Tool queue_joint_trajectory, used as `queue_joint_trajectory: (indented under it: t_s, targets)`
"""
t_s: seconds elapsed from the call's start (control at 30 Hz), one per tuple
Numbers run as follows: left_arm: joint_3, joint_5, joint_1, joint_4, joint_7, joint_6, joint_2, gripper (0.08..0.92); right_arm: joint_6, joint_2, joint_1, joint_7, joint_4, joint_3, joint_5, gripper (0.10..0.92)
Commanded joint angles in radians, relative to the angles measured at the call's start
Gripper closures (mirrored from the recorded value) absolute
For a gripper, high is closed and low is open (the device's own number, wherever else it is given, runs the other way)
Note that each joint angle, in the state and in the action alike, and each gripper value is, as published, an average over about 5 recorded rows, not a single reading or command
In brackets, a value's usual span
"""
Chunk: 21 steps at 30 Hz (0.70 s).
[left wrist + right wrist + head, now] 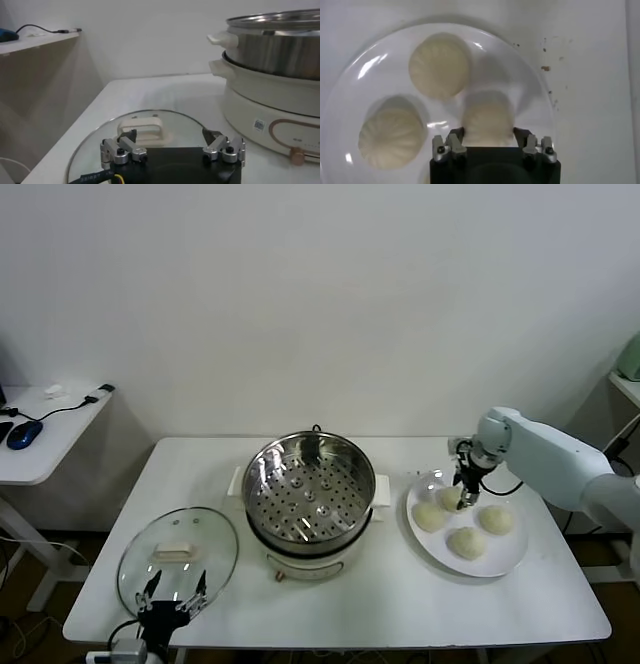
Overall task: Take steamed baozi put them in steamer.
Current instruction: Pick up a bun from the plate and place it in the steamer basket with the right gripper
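Four baozi point(467, 542) sit on one plate point(515, 558), right gripper point(462, 496) fingers gripping one; left gripper point(172, 589) fingers spread.

Hidden bits on the plate
The bun point(487, 120) between the right gripper point(489, 134) fingers is blurred, its near side hidden; a fourth bun is outside the wrist view.

Even, bright overhead light. Glare on the round shiny stainless-steel steamer point(309, 490) and flat white plate point(365, 67). Soft shadows. Nearest cream-white baozi point(487, 120) motion-blurred in right wrist view.
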Motion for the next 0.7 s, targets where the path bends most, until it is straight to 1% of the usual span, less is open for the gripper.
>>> queue_joint_trajectory:
  t_s: [0.03,0.2,0.37,0.57,0.7]
  targets:
    - [-0.001,0.002,0.002,-0.005,0.0,0.0,-0.001,0.177,0.005,-0.04,0.11,-0.015,0.091,-0.051,0.051,0.355]
    - [0.002,0.005,0.004,-0.015,-0.001,0.001,-0.005,0.177,0.042,-0.091,0.36,-0.046,0.239,-0.241,0.155,0.355]
    - [0.008,0.009,0.011,-0.032,-0.001,0.001,-0.006,0.177,0.154,-0.08,0.636,-0.073,0.412,-0.379,0.227,0.355]
    - [0.015,0.016,0.013,-0.043,-0.001,0.003,-0.003,0.177,0.324,0.033,0.824,-0.073,0.654,-0.424,0.266,0.355]
    - [0.021,0.019,0.015,-0.047,-0.001,0.003,-0.003,0.177,0.402,0.151,0.843,-0.07,0.801,-0.399,0.244,0.355]
